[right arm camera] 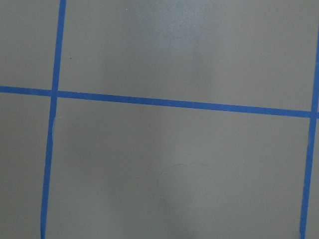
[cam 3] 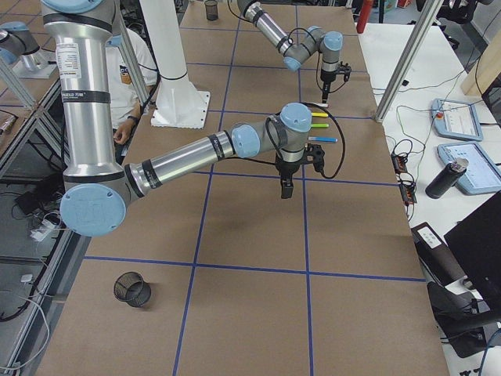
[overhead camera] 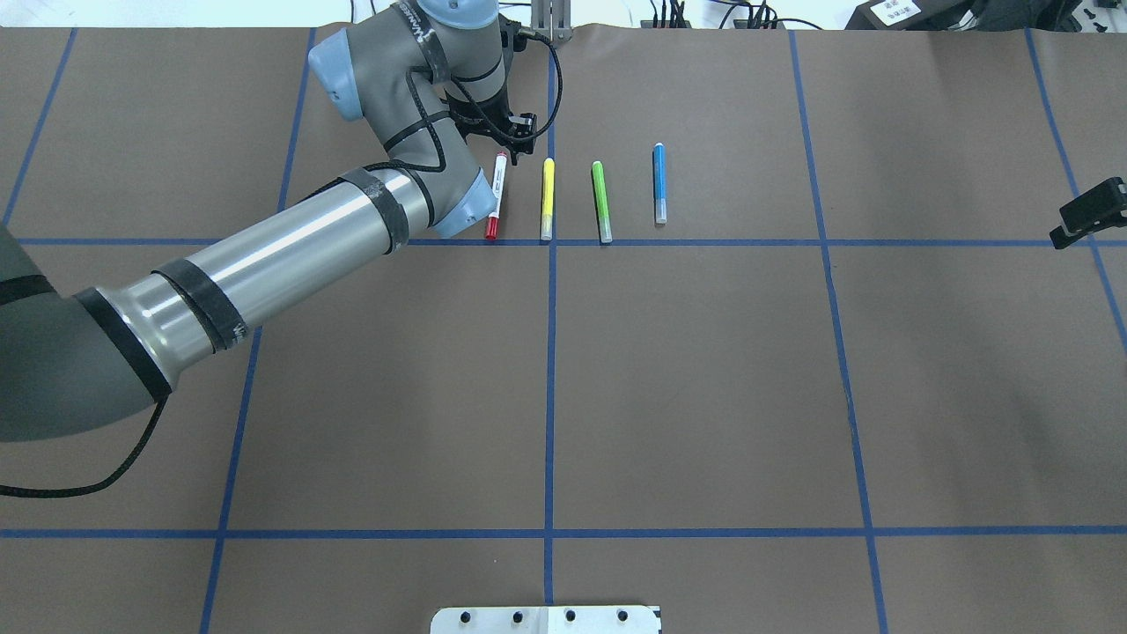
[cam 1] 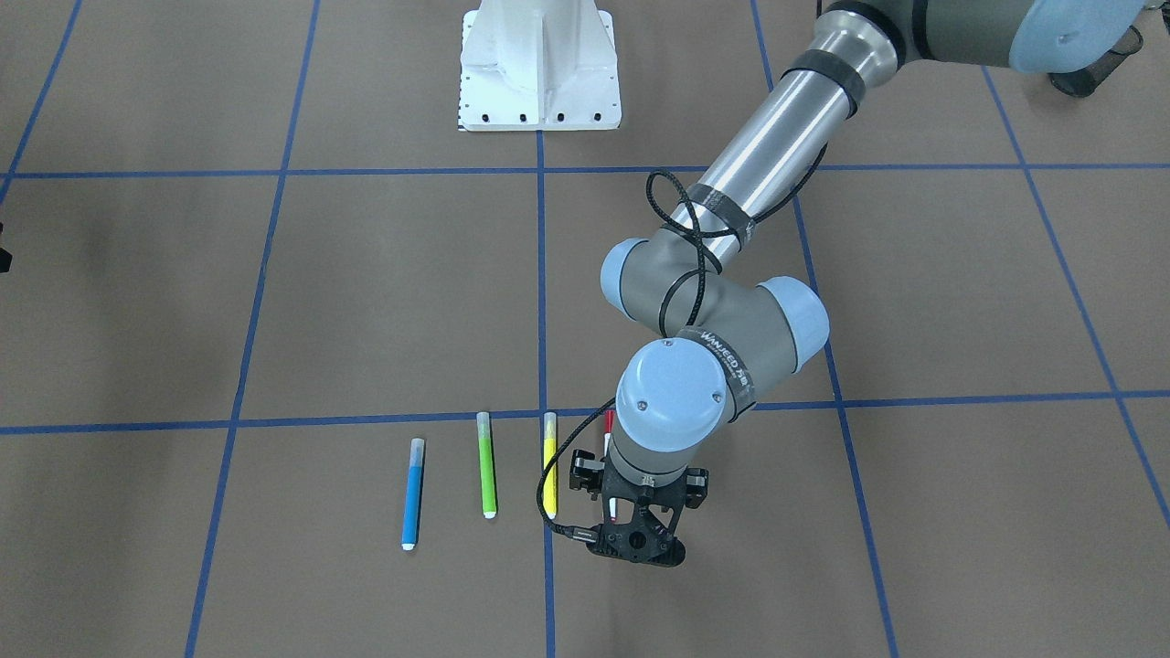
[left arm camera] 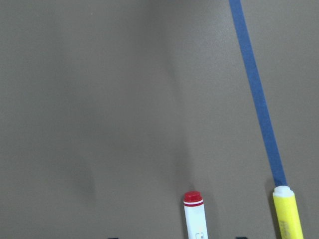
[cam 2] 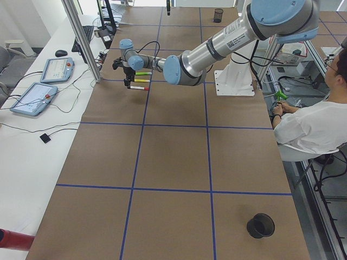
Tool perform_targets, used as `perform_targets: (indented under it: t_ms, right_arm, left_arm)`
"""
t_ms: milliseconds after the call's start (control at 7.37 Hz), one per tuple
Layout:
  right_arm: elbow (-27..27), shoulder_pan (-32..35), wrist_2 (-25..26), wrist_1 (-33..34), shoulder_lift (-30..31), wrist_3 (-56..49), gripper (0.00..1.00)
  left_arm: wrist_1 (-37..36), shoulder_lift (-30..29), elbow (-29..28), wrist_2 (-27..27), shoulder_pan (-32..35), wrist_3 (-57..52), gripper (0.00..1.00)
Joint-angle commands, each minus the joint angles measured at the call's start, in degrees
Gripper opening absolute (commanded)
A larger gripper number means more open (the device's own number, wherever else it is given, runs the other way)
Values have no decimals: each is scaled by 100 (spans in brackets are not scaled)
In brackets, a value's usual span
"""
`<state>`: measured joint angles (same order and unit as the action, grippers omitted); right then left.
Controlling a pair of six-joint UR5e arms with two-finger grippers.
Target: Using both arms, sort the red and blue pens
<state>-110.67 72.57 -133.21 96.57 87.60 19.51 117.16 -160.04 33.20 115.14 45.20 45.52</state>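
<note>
The red pen [overhead camera: 497, 195], white-barrelled with a red cap, lies at the left end of a row of markers at the table's far side. My left gripper [overhead camera: 513, 145] hangs over its far end. In the left wrist view the pen's red tip [left arm camera: 193, 214] sits between two dark fingertips [left arm camera: 241, 238] that stand wide apart, so the gripper is open. The blue pen [overhead camera: 659, 182] lies at the row's right end, untouched. My right gripper [overhead camera: 1092, 214] hovers at the table's right edge, far from the pens; it is open.
A yellow marker [overhead camera: 547, 199] and a green marker [overhead camera: 601, 201] lie between the two pens. Black mesh cups [cam 2: 260, 225] [cam 3: 132, 289] stand near the table's ends. The white pedestal [cam 1: 539, 64] is at the robot's side. A person [cam 2: 314, 124] sits beside the table.
</note>
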Motion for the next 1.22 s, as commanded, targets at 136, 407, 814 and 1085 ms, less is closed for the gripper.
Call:
perform_targets:
  t_ms: [136, 407, 814, 1085]
  right_arm:
    - [36, -6, -65, -6, 20, 0, 100]
    - [36, -15, -65, -6, 29, 0, 100]
    - [63, -32, -65, 2, 29, 0, 100]
    - [80, -32, -65, 2, 29, -9, 100]
  left_arm:
    - [246, -18, -121, -123, -125, 220, 73]
    - [307, -10, -190, -210, -125, 220, 68]
    - [474, -18, -305, -255, -143, 220, 58]
    - [474, -18, -305, -272, -151, 229, 39]
